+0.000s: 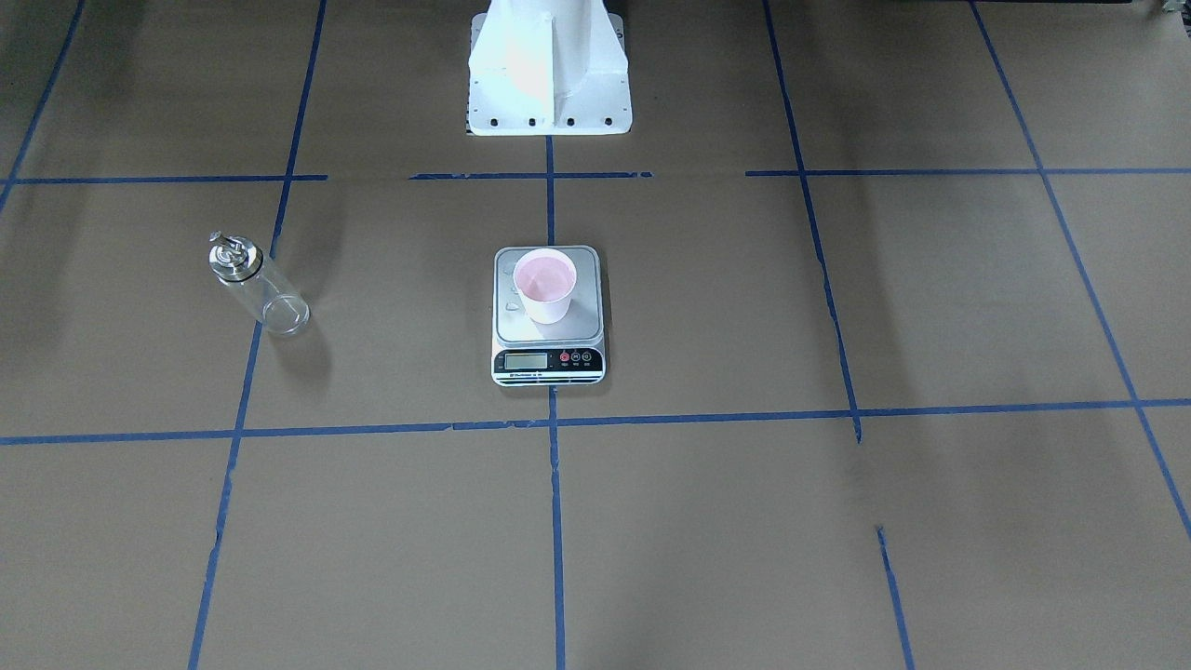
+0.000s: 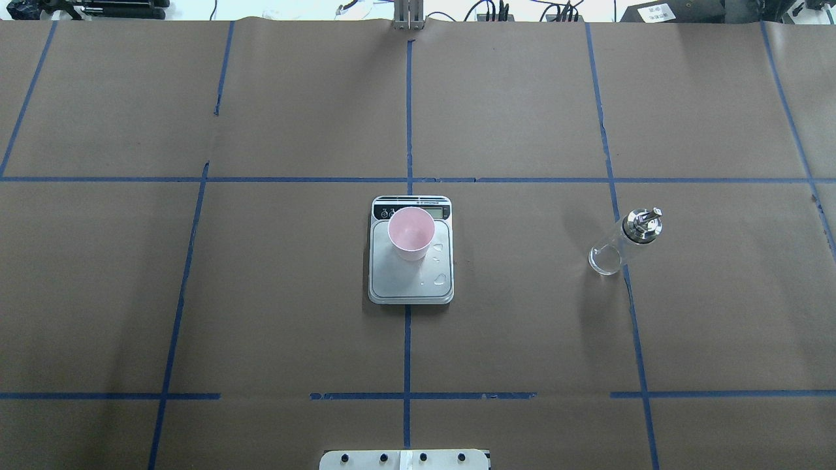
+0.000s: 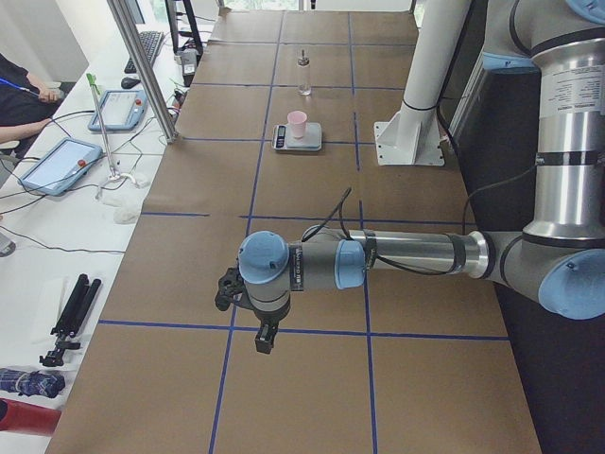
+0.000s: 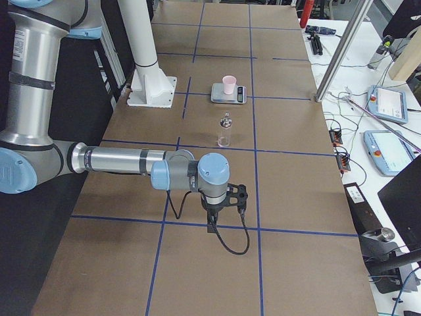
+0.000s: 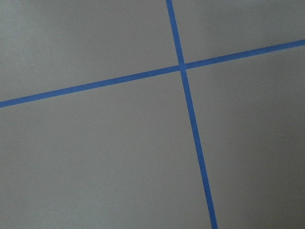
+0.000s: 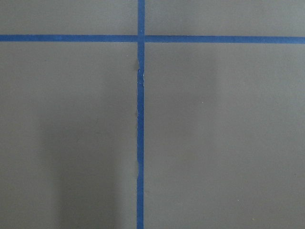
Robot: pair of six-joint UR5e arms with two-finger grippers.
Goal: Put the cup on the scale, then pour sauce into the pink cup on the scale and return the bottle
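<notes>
Left gripper [image 3: 264, 339], right gripper [image 4: 211, 226]: low over the table ends; both open. Small pale pink tapered cup [image 2: 411, 230]: upright on brushed-steel kitchen scale [image 2: 410, 287], table centre. Clear glass bottle with metal pour-spout cap [image 2: 624, 243]: upright, well apart, robot's right.

Nothing I can actually read from here. The scale [image 1: 579, 328] has an LCD [image 1: 526, 360] on its black front strip, but no digits come through on the front or overhead cams. The fine white print below the LCD and the marks on the red and grey buttons [image 1: 575, 355] are too small to make out. The left arm [image 3: 416, 253] carries a white label [image 3: 577, 90] w/ dark print, illegible at this res. A white sticker [image 2: 655, 12] on a black box past the table's far edge is blurred too.
</notes>
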